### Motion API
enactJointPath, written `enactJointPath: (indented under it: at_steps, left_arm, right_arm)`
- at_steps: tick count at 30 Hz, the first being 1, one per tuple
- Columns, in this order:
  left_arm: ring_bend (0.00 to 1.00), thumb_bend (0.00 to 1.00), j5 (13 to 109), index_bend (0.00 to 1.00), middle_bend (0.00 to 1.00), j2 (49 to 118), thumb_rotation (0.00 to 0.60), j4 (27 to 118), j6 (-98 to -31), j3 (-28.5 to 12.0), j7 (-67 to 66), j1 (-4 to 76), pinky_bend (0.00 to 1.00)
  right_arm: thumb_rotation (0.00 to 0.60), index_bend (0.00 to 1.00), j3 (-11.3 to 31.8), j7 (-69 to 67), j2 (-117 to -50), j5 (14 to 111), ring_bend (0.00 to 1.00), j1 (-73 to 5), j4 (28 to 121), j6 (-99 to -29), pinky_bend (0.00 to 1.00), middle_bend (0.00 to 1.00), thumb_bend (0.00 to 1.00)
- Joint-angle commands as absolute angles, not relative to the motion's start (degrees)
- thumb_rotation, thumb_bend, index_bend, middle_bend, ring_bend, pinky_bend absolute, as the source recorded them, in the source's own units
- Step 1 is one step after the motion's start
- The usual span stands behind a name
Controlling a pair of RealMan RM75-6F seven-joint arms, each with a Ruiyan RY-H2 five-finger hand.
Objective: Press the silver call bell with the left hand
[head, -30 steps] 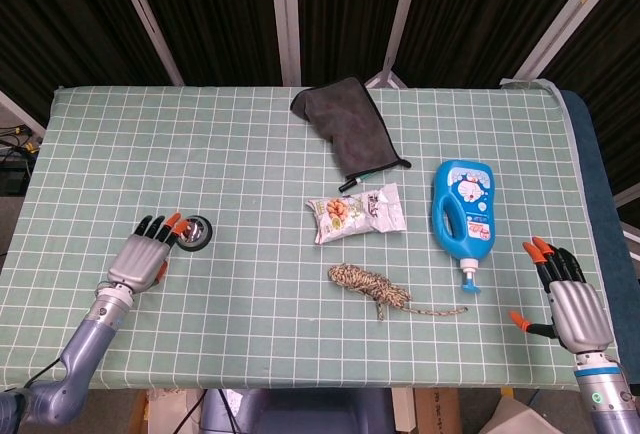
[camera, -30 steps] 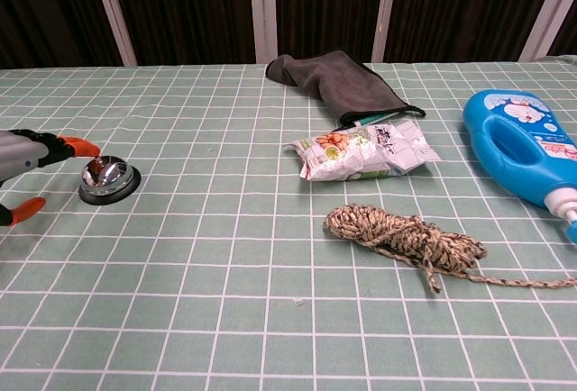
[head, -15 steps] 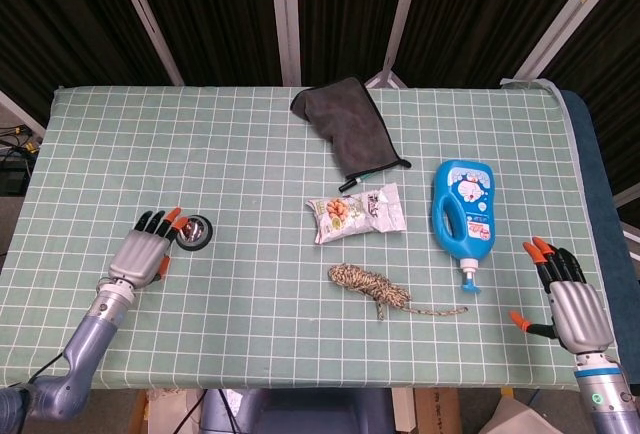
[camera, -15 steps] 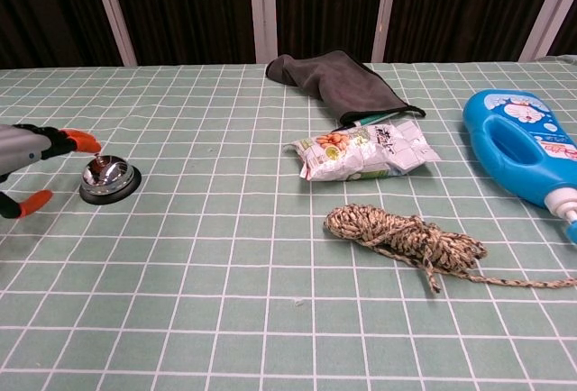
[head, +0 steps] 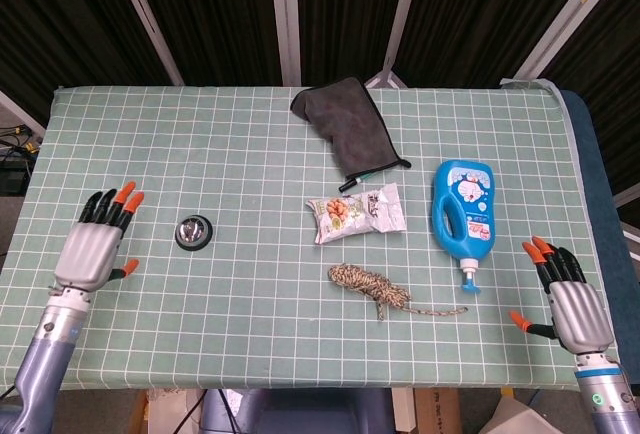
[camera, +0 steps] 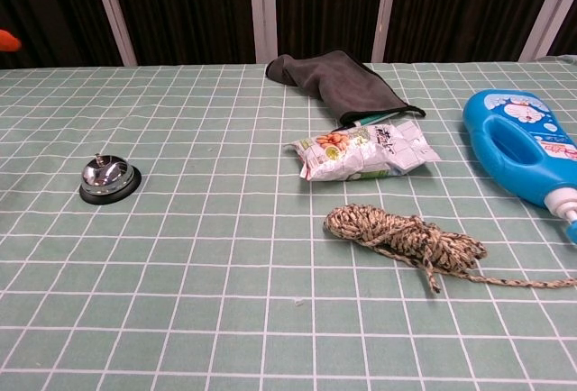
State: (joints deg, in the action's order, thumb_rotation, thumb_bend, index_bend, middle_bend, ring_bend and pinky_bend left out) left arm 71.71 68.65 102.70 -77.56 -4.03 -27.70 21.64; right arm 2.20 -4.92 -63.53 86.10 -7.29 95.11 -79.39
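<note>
The silver call bell (head: 193, 233) on its black base stands alone on the left part of the green checked table (head: 250, 154); the chest view shows the call bell (camera: 108, 180) too. My left hand (head: 95, 247) hovers well to the left of the bell, raised, fingers spread, holding nothing. In the chest view only an orange fingertip (camera: 7, 40) shows at the top left edge. My right hand (head: 572, 299) hovers open at the table's near right corner, empty.
A dark grey cloth (head: 347, 127) lies at the back centre. A snack packet (head: 357, 213), a coil of speckled rope (head: 375, 288) and a blue bottle (head: 464, 210) lying flat fill the middle and right.
My left hand has lifted off the bell and pulled away to the left, leaving the chest view almost entirely. The bell stays in place. The right hand has not moved.
</note>
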Motion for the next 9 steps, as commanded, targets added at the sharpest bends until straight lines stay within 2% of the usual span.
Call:
enactJointPath:
  at_steps: [1, 5, 9]
  left_arm:
    - [0.0, 0.17, 76.0, 0.0, 0.0, 65.9, 0.6, 104.8, -85.7, 0.0, -25.0, 14.6, 0.0]
    - [0.0, 0.17, 78.0, 0.0, 0.0, 65.0, 0.6, 102.3, -90.2, 3.4, -22.0, 9.1, 0.0]
    - [0.0, 0.17, 78.4, 0.0, 0.0, 63.7, 0.6, 101.3, -91.9, 4.5, -18.7, 6.4, 0.0]
  right_arm:
    - [0.6, 0.0, 2.2, -4.6, -63.7, 86.3, 0.0, -7.3, 94.9, -79.7, 0.0, 0.0, 0.22]
    - [0.6, 0.0, 2.1, -4.0, -63.9, 86.7, 0.0, -7.2, 94.8, -79.9, 0.0, 0.0, 0.22]
    - [0.6, 0.0, 2.2, -3.9, -64.0, 86.6, 0.0, -7.3, 94.7, -79.9, 0.0, 0.0, 0.22]
